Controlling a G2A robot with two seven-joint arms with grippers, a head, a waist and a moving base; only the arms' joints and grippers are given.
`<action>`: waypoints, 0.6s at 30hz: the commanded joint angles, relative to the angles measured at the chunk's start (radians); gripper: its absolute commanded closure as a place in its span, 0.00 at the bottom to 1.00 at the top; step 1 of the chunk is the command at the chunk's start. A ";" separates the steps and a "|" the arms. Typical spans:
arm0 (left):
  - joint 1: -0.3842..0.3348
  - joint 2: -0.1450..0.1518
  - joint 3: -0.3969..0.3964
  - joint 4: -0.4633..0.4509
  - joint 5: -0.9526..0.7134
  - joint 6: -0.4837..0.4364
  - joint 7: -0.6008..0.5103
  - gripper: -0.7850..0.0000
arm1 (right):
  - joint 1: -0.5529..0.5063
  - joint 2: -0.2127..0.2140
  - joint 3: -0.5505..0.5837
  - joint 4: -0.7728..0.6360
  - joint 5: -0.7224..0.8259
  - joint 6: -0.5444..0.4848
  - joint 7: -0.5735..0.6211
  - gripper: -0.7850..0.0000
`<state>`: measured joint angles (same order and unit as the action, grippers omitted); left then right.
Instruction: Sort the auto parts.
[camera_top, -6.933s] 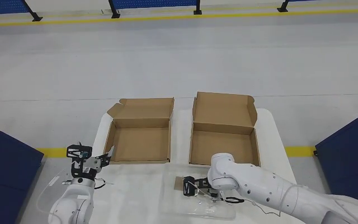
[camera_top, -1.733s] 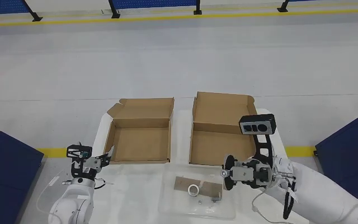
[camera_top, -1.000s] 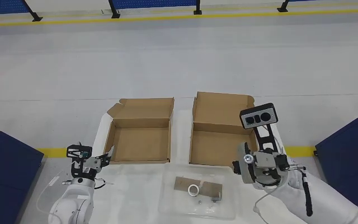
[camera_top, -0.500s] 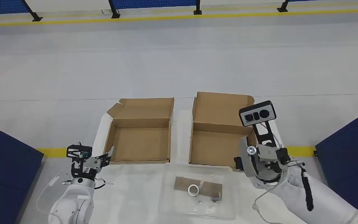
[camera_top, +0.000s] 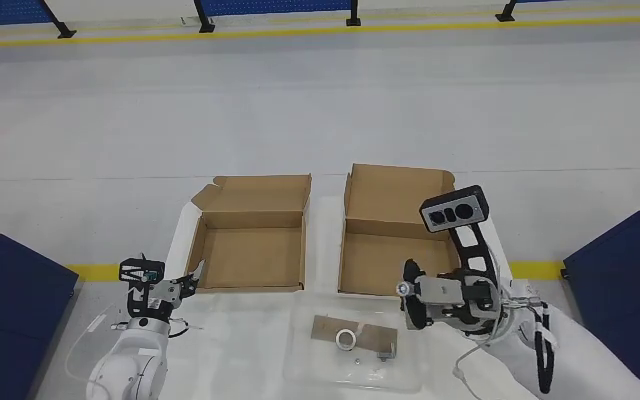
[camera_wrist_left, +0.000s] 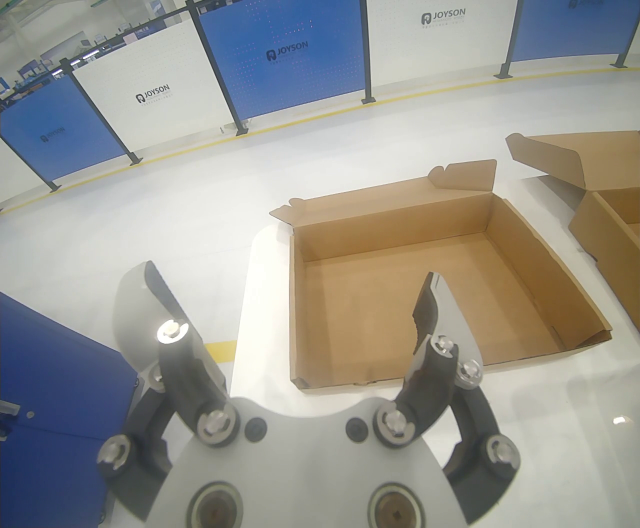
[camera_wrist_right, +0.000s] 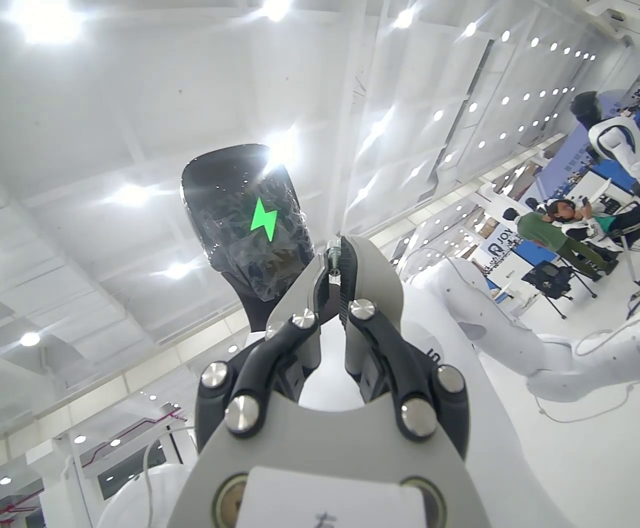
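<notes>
While right hand (camera_wrist_right: 336, 251) pinches threaded part (camera_wrist_right: 333, 261), left hand (camera_wrist_left: 289, 276) spread, lettered panels (camera_wrist_left: 280, 60)

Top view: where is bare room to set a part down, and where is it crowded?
Bare: left box, right box, table strip between them. Crowded: clear tray with ring and bracket, right gripper shut on a small part by it.

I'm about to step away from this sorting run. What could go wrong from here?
1. The right gripper holds a small threaded part only at its very tips and points upward, so the part may slip out when the wrist turns down.
2. That arm hangs by the near corner of the right box, so lowering it could knock the box.
</notes>
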<state>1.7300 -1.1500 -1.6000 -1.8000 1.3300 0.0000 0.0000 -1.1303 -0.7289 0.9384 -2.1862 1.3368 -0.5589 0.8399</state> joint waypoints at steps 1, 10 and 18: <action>0.000 0.000 0.000 0.000 0.000 0.000 0.000 0.00 | -0.011 -0.007 0.003 -0.008 0.048 -0.009 0.017 1.00; 0.000 0.000 0.000 0.000 0.000 0.000 0.000 0.00 | -0.042 -0.046 0.029 -0.013 0.211 -0.002 0.097 1.00; 0.000 0.000 0.000 0.000 0.000 0.000 0.000 0.00 | -0.067 -0.059 0.101 -0.018 0.130 0.060 0.092 1.00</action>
<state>1.7300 -1.1500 -1.6000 -1.8000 1.3300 0.0000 0.0000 -1.1903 -0.7868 1.0332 -2.2028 1.4820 -0.5030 0.9343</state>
